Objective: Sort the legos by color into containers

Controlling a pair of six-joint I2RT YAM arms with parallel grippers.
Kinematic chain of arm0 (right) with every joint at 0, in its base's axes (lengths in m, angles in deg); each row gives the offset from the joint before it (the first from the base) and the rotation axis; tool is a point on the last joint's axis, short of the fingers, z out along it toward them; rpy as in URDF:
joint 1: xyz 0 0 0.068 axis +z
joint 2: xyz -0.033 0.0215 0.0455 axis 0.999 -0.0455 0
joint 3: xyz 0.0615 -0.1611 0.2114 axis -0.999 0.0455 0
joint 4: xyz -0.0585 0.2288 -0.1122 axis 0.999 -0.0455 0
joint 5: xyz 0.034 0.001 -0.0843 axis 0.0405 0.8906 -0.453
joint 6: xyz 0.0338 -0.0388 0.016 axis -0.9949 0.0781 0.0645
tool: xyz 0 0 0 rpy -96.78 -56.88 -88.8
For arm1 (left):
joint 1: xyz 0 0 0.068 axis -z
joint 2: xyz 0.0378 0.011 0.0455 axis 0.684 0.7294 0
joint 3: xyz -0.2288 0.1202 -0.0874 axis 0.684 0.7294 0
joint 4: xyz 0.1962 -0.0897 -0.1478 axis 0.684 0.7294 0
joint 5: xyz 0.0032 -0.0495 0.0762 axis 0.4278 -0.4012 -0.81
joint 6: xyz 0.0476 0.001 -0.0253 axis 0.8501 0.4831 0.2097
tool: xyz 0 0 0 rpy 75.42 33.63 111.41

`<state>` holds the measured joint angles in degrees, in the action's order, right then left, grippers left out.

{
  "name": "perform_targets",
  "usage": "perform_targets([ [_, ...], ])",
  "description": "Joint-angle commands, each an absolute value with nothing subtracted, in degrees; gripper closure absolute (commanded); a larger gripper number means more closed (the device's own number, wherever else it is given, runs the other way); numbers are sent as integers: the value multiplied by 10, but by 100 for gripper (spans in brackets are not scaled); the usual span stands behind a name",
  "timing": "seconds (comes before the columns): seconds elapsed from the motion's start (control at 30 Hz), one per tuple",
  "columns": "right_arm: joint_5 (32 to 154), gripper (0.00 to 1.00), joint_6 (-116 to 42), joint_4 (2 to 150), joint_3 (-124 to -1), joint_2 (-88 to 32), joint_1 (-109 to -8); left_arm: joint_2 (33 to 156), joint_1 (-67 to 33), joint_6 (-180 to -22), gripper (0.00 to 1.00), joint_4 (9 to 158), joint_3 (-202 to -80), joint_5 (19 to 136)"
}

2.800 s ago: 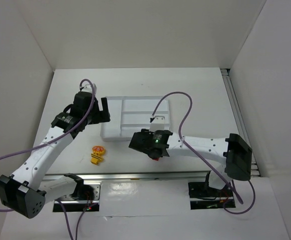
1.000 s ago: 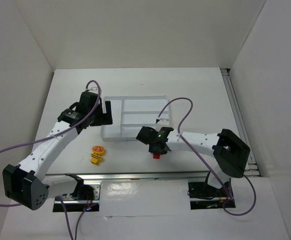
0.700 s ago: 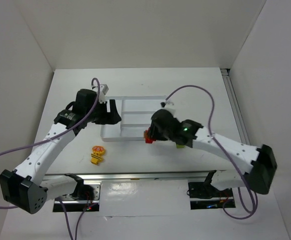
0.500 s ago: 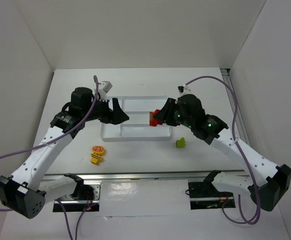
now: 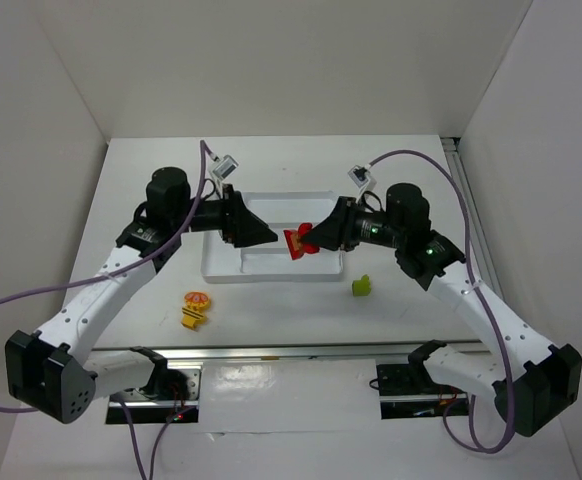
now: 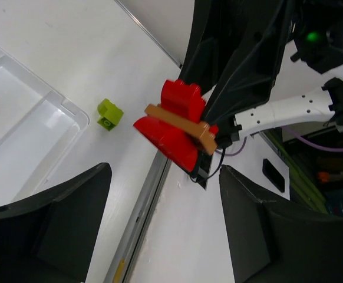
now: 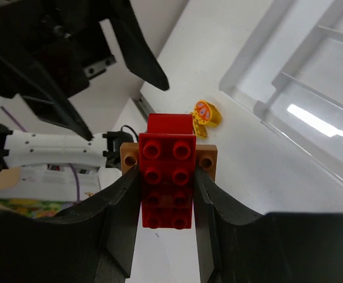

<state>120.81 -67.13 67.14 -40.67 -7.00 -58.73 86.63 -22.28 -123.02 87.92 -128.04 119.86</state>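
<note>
A stack of legos, a red brick (image 7: 167, 183) on a brownish-orange plate (image 7: 207, 159), hangs in the air over the white tray (image 5: 221, 268), with my right gripper (image 5: 313, 238) shut on it. In the left wrist view the stack (image 6: 176, 122) floats just beyond my open left gripper (image 6: 163, 191), apart from its fingers. Seen from above, the left gripper (image 5: 263, 233) faces the stack from the left across a small gap. A lime green lego (image 5: 361, 286) lies on the table right of the tray. A yellow-orange lego (image 5: 195, 309) lies in front of the tray's left end.
The tray's compartments (image 7: 313, 82) look bare where they show. A metal rail (image 5: 291, 352) runs along the table's near edge. White walls enclose the table at the back and on both sides.
My right gripper has lifted the red and brown stack from the table in front of the tray and carried it up over the tray. The left gripper swung right toward it, its jaws narrowing slightly.
</note>
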Motion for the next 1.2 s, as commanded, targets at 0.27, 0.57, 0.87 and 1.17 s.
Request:
perform_targets([
  [0.27,1338,95,-718,825,-387,-47,-618,874,-222,-1335,15,650,-1227,1341],
  [0.57,1366,95,-767,904,-357,-53,-613,913,-205,-1437,14,466,-1178,1366],
  [0.87,1355,95,-777,927,-350,-76,-596,918,-178,-1410,13,500,-1212,1345],
  [1.17,1355,95,-788,942,-337,-76,-591,930,-172,-1409,41,507,-1212,1334],
])
